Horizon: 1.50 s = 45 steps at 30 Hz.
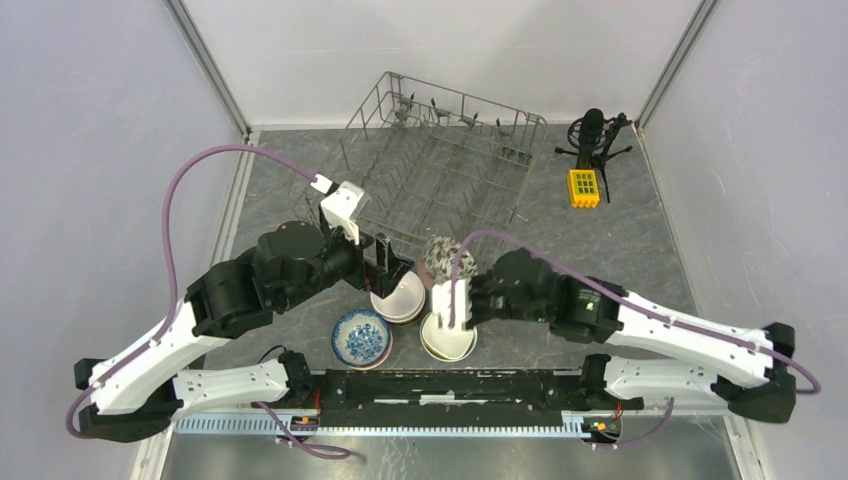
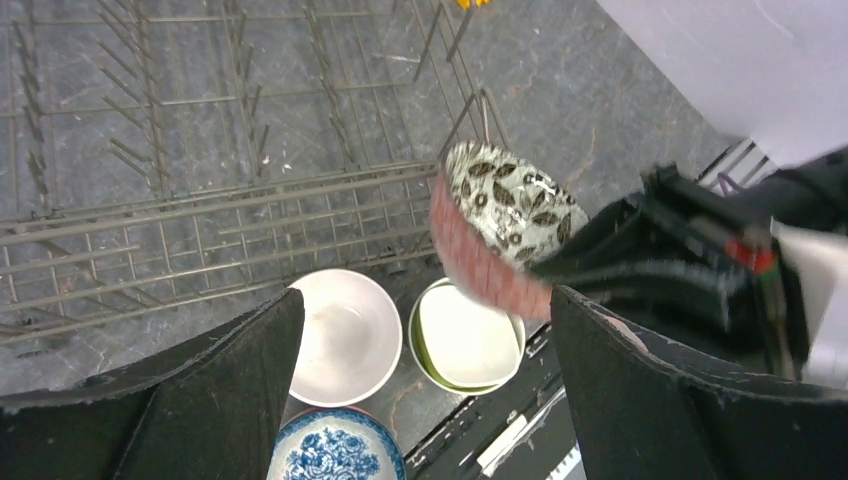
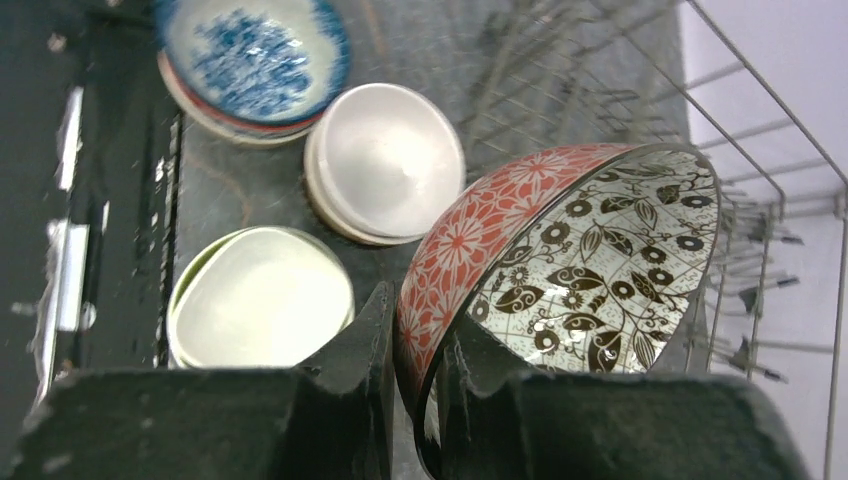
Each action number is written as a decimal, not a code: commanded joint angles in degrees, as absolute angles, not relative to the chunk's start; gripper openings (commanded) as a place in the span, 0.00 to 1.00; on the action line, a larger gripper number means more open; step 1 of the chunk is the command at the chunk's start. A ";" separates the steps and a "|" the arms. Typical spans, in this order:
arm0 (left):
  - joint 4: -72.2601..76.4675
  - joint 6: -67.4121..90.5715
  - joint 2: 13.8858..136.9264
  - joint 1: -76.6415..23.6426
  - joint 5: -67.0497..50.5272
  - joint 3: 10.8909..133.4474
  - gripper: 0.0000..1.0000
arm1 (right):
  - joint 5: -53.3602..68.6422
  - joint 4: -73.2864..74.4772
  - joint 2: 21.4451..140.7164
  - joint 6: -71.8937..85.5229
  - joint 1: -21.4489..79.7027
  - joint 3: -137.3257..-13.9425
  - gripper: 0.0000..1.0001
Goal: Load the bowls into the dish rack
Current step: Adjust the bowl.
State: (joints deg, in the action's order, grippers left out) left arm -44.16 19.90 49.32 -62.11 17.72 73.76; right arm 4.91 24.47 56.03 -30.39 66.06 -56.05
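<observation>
Right pincer [image 3: 415,345] is clenched on the rim of a patterned bowl [image 3: 590,260], holding it tilted on edge. The bowl is glossy ceramic, with red flowers outside and dark leaves on white inside. Left pincer [image 2: 425,300] is released, its jaws spread wide above the bowls with nothing between them.

Along the near edge of the grey, stone-look worktop [image 1: 640,240] sit a blue-and-white bowl [image 3: 255,55], stacked on another bowl, and a lime green bowl [image 3: 262,310] with a pale, smooth inside. Just behind them is a plain white bowl [image 3: 385,160], round and shiny, close to the near side of the dish rack [image 1: 440,150]. The held bowl hangs at that same near side, outside the wires. The rack is a grey wire basket with rows of upright tines, reaching toward the far edge. At the far right corner stand a black microphone [image 1: 593,130] and a yellow block [image 1: 584,187].
</observation>
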 commanded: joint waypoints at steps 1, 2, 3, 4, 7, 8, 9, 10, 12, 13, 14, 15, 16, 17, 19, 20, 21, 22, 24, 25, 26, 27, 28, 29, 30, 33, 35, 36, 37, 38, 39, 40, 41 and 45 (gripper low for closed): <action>-46.63 23.63 50.23 -61.87 14.15 75.81 0.98 | -8.01 28.64 60.26 -40.68 75.16 -60.41 0.00; -46.91 23.94 50.40 -61.86 13.40 75.59 0.98 | -10.49 29.66 61.71 -41.78 76.80 -61.46 0.00; -47.37 24.23 50.50 -61.87 12.99 75.39 0.98 | -12.17 30.98 62.86 -42.62 78.43 -62.46 0.00; -47.77 24.49 50.63 -61.88 12.58 75.04 0.98 | -13.97 31.98 64.22 -43.13 79.71 -63.43 0.00; -49.65 25.20 50.70 -61.83 12.04 73.29 0.98 | -18.99 33.89 66.95 -45.68 83.27 -64.59 0.00; -50.19 25.50 50.48 -61.85 12.12 72.58 0.98 | -19.78 34.78 67.62 -47.04 84.55 -64.71 0.00; -50.64 25.79 50.43 -61.91 12.25 71.63 0.98 | -20.88 35.66 68.45 -48.09 85.67 -64.74 0.00; -50.99 25.92 50.29 -61.85 12.32 70.82 0.98 | -21.85 36.35 69.17 -49.05 86.67 -64.87 0.00; -51.56 26.19 50.32 -61.85 11.64 69.07 0.98 | -23.39 37.42 70.39 -50.53 88.13 -65.36 0.00; -51.66 26.21 50.45 -61.85 11.18 68.37 0.98 | -23.53 37.82 70.70 -51.43 88.72 -65.66 0.00; -51.70 26.26 50.53 -61.91 10.57 67.55 0.97 | -23.75 38.22 71.15 -52.05 89.28 -65.92 0.00; -51.68 26.19 50.74 -61.90 10.26 66.92 0.97 | -24.01 38.61 71.42 -52.80 89.95 -66.20 0.00; -51.68 26.19 50.83 -61.85 9.98 66.21 0.96 | -24.20 38.81 71.62 -53.24 90.56 -66.41 0.00; -51.68 26.01 50.94 -61.85 9.70 65.49 0.96 | -24.43 38.85 71.72 -53.69 90.84 -66.52 0.00; -51.68 25.93 51.38 -61.83 9.47 64.34 0.95 | -24.97 39.02 71.88 -54.35 91.46 -66.71 0.00; -51.61 25.86 51.67 -61.88 9.30 63.94 0.94 | -24.90 39.40 72.04 -54.68 91.78 -66.80 0.00; -51.64 25.84 51.91 -61.83 8.91 63.50 0.92 | -24.91 39.55 72.17 -54.96 92.21 -66.84 0.00; -51.64 25.75 52.28 -61.86 8.60 63.18 0.90 | -25.03 39.68 72.44 -55.17 92.56 -66.80 0.00; -51.51 25.66 53.01 -61.87 8.43 62.62 0.87 | -25.33 39.65 72.58 -55.52 93.19 -66.84 0.00; -51.50 25.51 53.48 -61.87 8.40 62.37 0.85 | -25.43 39.72 72.65 -55.73 93.56 -66.88 0.00; -51.50 25.40 53.88 -61.89 8.60 62.17 0.84 | -25.54 39.91 72.68 -55.95 93.88 -66.80 0.00; -51.50 25.40 54.35 -61.88 8.73 62.01 0.82 | -25.70 39.99 72.69 -55.94 94.03 -66.76 0.00; -51.44 25.40 54.78 -61.87 8.69 61.96 0.79 | -25.95 39.99 72.67 -55.99 94.18 -66.68 0.00; -51.13 25.40 55.03 -61.88 8.44 61.89 0.76 | -26.24 40.04 72.64 -55.98 94.22 -66.45 0.00; -50.79 25.40 55.31 -61.89 8.23 61.79 0.71 | -26.42 40.06 72.54 -55.91 94.22 -66.26 0.00; -50.11 25.40 55.87 -61.85 7.73 61.94 0.59 | -26.63 40.00 72.42 -55.65 94.22 -65.66 0.00; -49.67 25.38 56.18 -61.89 7.46 61.96 0.50 | -26.81 39.91 72.28 -55.47 94.20 -65.48 0.00; -49.51 25.31 56.28 -61.83 7.34 61.96 0.46 | -26.91 39.83 72.18 -55.45 94.22 -65.24 0.00; -49.33 25.23 56.42 -61.89 7.28 61.97 0.40 | -27.11 39.74 72.11 -55.33 94.21 -65.08 0.00; -49.22 25.22 56.59 -61.86 7.25 61.96 0.33 | -27.23 39.71 72.07 -55.22 94.22 -64.89 0.00; -49.05 25.22 56.69 -61.88 7.19 61.88 0.23 | -27.29 39.67 72.13 -55.04 94.22 -64.89 0.00; -48.76 25.22 56.80 -61.86 7.04 61.75 0.14 | -27.29 39.67 72.22 -54.86 94.17 -64.96 0.00; -48.55 25.21 56.86 -61.87 6.83 61.57 0.07 | -27.37 39.56 72.25 -54.53 94.17 -65.02 0.00; -47.33 25.39 56.70 -61.82 6.35 60.88 0.02 | -27.27 37.49 70.76 -53.95 94.13 -64.21 0.08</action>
State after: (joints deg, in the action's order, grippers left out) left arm -46.81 26.15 57.12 -62.11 6.48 61.63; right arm -25.17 41.43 73.36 -53.78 93.73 -63.72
